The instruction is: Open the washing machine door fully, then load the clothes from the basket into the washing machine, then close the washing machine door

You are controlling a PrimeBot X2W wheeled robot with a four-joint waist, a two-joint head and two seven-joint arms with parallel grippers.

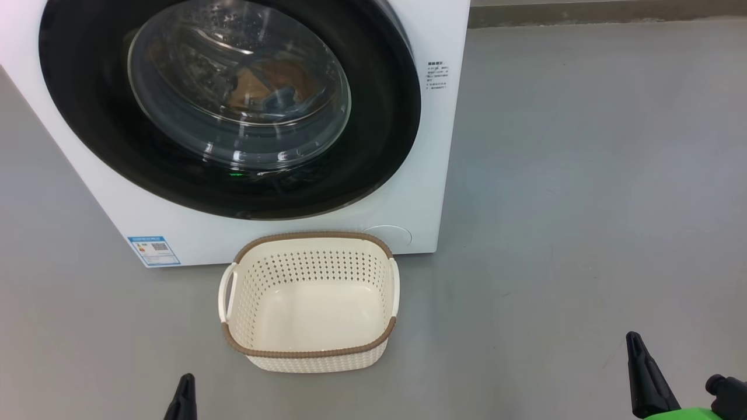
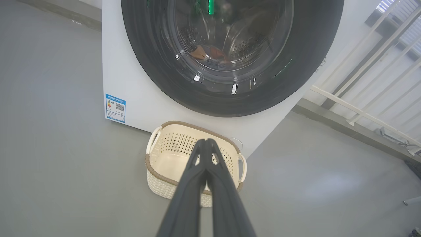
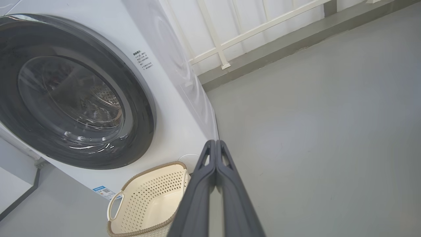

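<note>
- The washing machine door (image 1: 239, 99) sits shut, flat against the front of the washing machine (image 1: 435, 175); its glossy black rim rings a bulging glass centre.
- The clothes (image 1: 280, 81) lie inside the washing machine, seen through the glass as orange-brown and blue patches low in the steel drum.
- The basket (image 1: 309, 353) stands on the floor (image 1: 583, 175) just in front of the washing machine, below the door's lower edge, with its far rim close to the white front panel. Its cream bottom shows bare.
- A blue label (image 1: 154, 251) is stuck at the lower corner of the washing machine, on the robot's left of the basket.
- The left gripper (image 2: 206, 142) hangs in front of the washing machine, apart from it and on the near side of the basket; its fingers (image 2: 190, 184) are pressed together at the tips and hold nothing.
- The right gripper (image 3: 215, 142) hangs off the washing machine's right front corner, over bare floor; its fingers (image 3: 200, 191) are also pressed together, with nothing between them.
- A white railing (image 3: 223, 39) runs along a low ledge beyond the washing machine's right side.
</note>
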